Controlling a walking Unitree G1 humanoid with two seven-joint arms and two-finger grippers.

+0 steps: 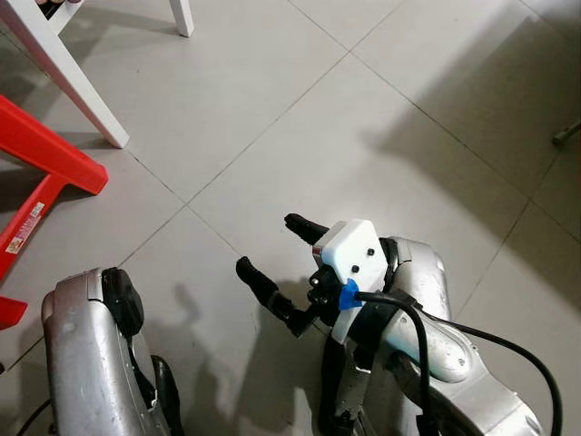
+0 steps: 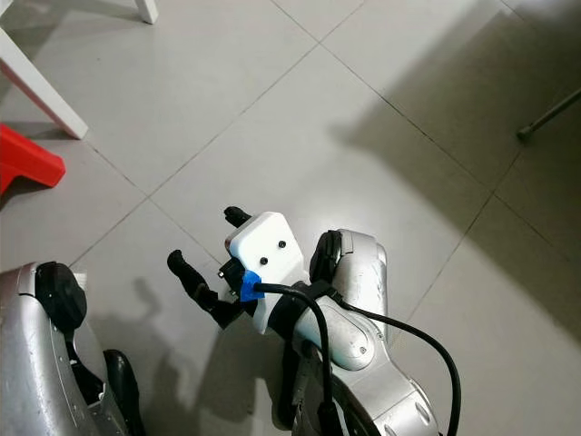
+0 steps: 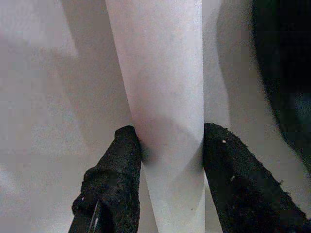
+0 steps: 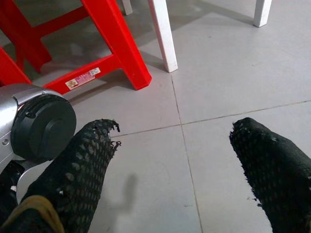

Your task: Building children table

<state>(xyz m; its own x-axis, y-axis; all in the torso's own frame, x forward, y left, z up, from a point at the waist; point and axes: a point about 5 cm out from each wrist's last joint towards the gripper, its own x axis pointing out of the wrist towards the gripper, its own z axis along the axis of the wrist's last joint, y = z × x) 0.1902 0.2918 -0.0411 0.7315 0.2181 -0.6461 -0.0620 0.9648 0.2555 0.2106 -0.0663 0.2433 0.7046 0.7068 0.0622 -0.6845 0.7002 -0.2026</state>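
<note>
My left gripper [image 3: 170,131] is shut on a white table leg [image 3: 163,87], a smooth straight post pinched between the two black fingers [image 3: 116,179]. The left arm [image 1: 91,354] hangs low at my left side. Farther right, my right gripper [image 1: 270,245] is held out over the grey floor tiles, open, with nothing between its fingers [image 4: 82,170]. A white table's slanted leg [image 1: 64,73] stands on the floor at the far left, and a second white leg [image 1: 182,16] stands behind it.
A red plastic stool [image 1: 45,159] stands at the left, close to the white legs, and its red legs [image 4: 116,43] lie beyond the right gripper. Bare grey tiles [image 1: 381,109] spread ahead and to the right. A thin dark object [image 2: 549,116] lies at the right edge.
</note>
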